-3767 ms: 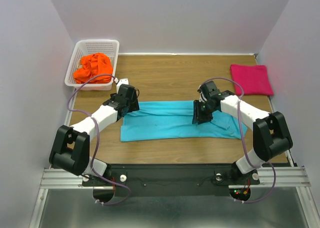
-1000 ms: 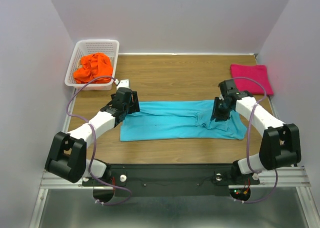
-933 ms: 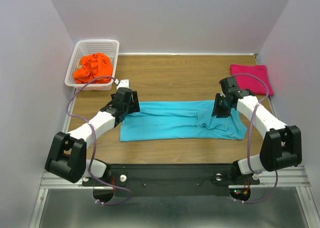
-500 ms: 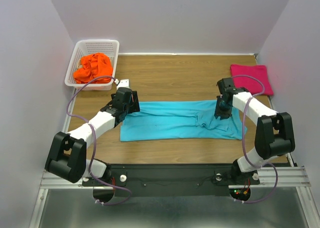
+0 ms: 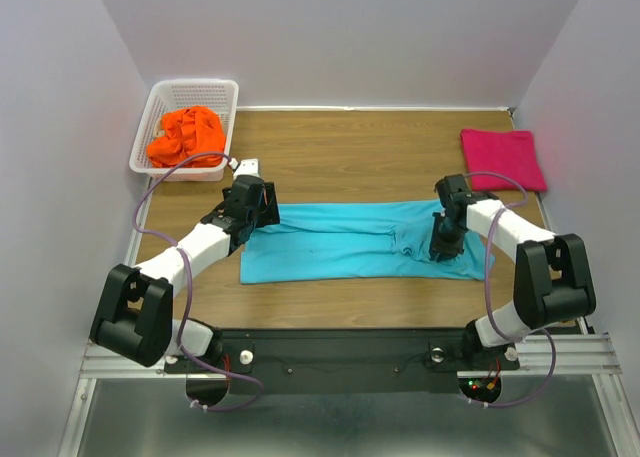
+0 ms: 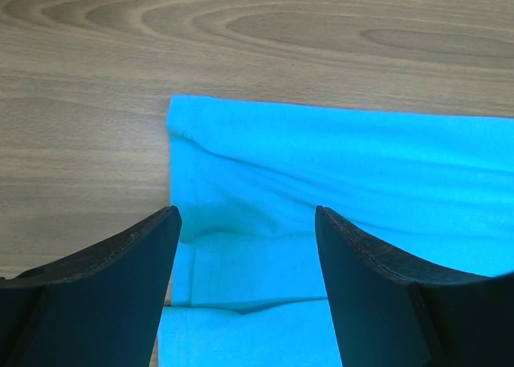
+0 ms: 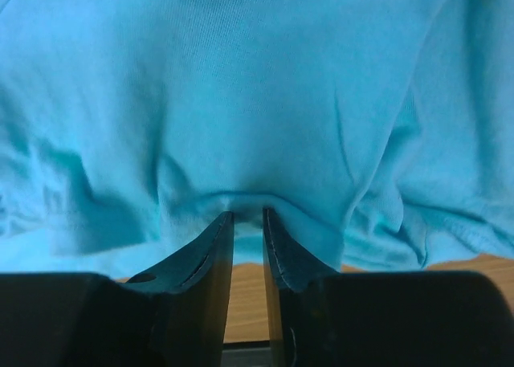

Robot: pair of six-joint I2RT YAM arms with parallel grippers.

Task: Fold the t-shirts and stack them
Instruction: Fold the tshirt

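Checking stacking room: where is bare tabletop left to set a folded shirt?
Free: far-middle table between the basket and pink shirt, behind the turquoise shirt; also a thin strip along the near edge. Crowded: the middle band, with left gripper and right gripper at the turquoise shirt.

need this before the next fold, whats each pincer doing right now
left pincer: open, holding nothing, above one end of the turquoise t-shirt
right pincer: nearly closed, pinching a raised fold of the turquoise t-shirt
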